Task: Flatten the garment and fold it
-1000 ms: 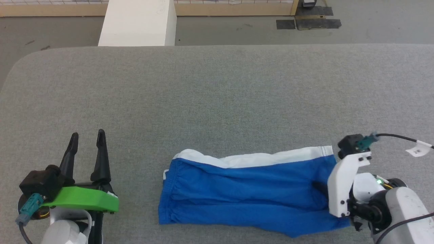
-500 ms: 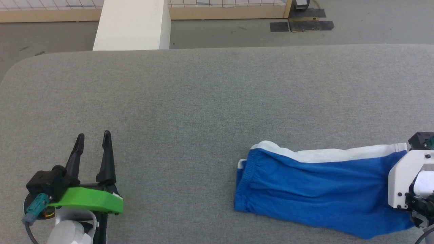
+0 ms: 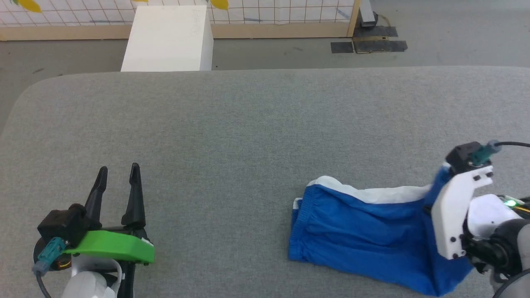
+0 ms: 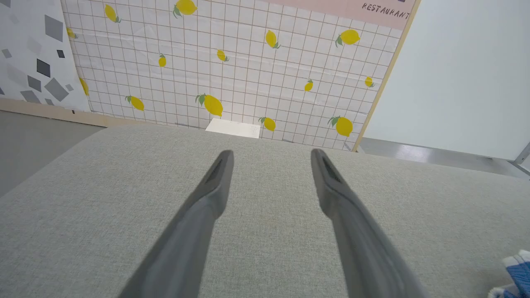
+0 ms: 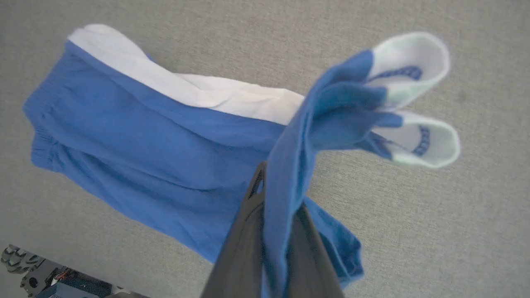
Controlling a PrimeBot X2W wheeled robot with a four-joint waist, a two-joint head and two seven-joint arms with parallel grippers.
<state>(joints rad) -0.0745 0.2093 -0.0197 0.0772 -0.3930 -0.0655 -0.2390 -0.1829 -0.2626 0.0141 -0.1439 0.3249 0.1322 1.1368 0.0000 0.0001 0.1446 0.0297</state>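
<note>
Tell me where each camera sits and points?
Head view: on the head, looking down at the grey table; left end effector lower left, right arm lower right.
Left wrist view: on the left wrist, looking along its open fingers across the table toward the lemon wall.
Right wrist view: on the right wrist, looking down at the shorts pinched in the right end effector.
Shared: head and right wrist views both show the shorts.
</note>
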